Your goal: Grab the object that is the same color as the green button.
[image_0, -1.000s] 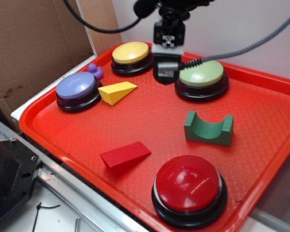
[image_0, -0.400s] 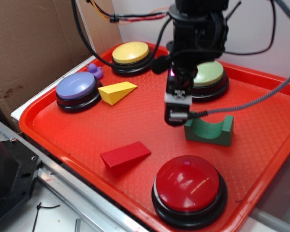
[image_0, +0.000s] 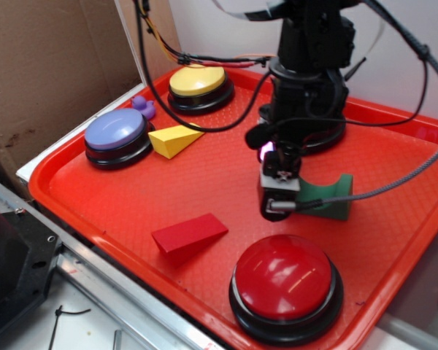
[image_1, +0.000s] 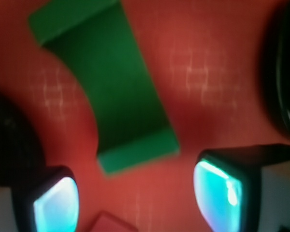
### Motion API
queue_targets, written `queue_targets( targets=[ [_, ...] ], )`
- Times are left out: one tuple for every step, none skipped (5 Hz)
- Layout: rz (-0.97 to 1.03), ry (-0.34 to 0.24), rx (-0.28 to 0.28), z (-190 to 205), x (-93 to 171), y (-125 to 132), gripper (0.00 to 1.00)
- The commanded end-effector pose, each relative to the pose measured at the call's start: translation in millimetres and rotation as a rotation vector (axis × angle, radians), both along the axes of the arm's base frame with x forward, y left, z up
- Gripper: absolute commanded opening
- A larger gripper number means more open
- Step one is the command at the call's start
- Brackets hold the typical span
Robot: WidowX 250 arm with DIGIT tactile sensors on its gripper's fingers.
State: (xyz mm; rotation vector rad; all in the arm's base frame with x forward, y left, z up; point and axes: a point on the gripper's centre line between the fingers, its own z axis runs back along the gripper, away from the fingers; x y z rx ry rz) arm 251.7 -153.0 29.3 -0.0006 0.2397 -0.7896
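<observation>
While spread, jaws empty, dark-green notched block [image_1: 111, 92] just ahead, untouched

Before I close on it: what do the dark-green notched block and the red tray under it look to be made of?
The dark-green notched block looks like painted wood, possibly dense foam: flat matte faces, crisp edges, no shine. The red tray looks like moulded plastic: a fine woven-grid texture, a raised rounded rim and soft glare. The gripper hangs open beside the block.
</observation>
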Motion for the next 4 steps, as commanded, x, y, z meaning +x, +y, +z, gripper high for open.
queue_targets(
  targets=[
    [-0.058, -0.021, -0.03, 3.3, -0.2, -26.4, 1.0],
    [-0.072, -0.003, -0.038, 0.6, 1.0, -29.0, 1.0],
    [-0.05, 0.01, -0.042, -4.4, -3.8, -25.8, 0.0],
    [-0.051, -0.022, -0.009, 6.9, -4.2, -23.1, 0.0]
  ],
)
